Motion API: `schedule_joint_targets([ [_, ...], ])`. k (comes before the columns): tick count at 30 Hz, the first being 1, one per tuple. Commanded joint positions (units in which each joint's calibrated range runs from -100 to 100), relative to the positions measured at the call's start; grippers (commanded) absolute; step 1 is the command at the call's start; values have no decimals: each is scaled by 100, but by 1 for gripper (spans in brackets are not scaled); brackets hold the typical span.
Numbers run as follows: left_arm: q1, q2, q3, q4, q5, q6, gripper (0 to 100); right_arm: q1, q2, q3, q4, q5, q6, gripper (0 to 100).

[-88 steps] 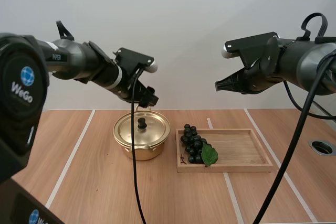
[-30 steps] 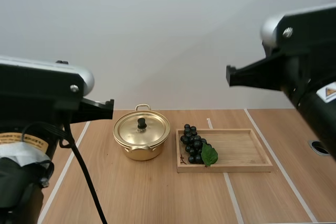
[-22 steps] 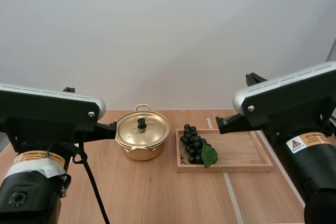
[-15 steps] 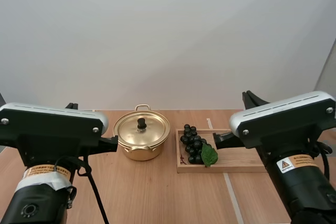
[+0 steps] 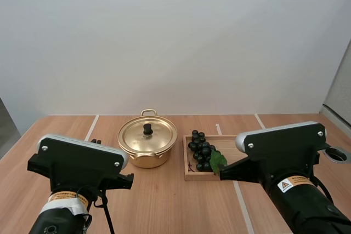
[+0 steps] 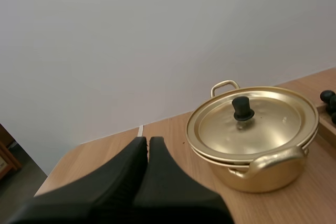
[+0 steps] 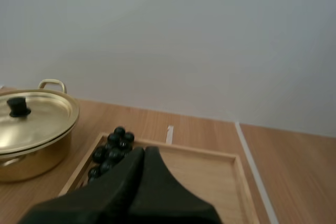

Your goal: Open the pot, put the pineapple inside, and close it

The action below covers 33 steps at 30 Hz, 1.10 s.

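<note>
Lid [image 5: 147,133] seated on pot [image 5: 143,157], grapes [image 5: 201,150] (no pineapple) staged in tray [image 5: 196,177] beside for short carry; left pincer [image 6: 147,141], right pincer [image 7: 143,151] clenched empty.

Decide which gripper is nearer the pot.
Left. The left gripper sits just short of the pot; the right gripper is at the wooden tray, grapes between it and the pot.
</note>
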Motion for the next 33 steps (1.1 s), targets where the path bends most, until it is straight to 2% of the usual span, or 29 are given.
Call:
schedule_joint_targets([
  [1,-22,-31,25,46,119,-12,16,-30,-33,110,-297,596,40,0],
  [6,32,-31,25,46,246,-378,28,-47,-33,782,-702,-643,40,0],
  [10,47,-31,25,46,657,-378,40,-87,-33,782,-897,-891,79,0],
  [13,98,-31,25,-104,817,-409,46,-87,-33,782,-832,-523,380,0],
  [15,117,-31,25,-475,1199,-409,47,-87,-33,782,-820,-209,597,0],
  [24,84,-31,25,-567,1123,-409,47,-87,-33,782,-820,-225,859,0],
  [33,77,-31,25,-648,993,-378,47,-25,-33,782,-820,-355,859,0],
])
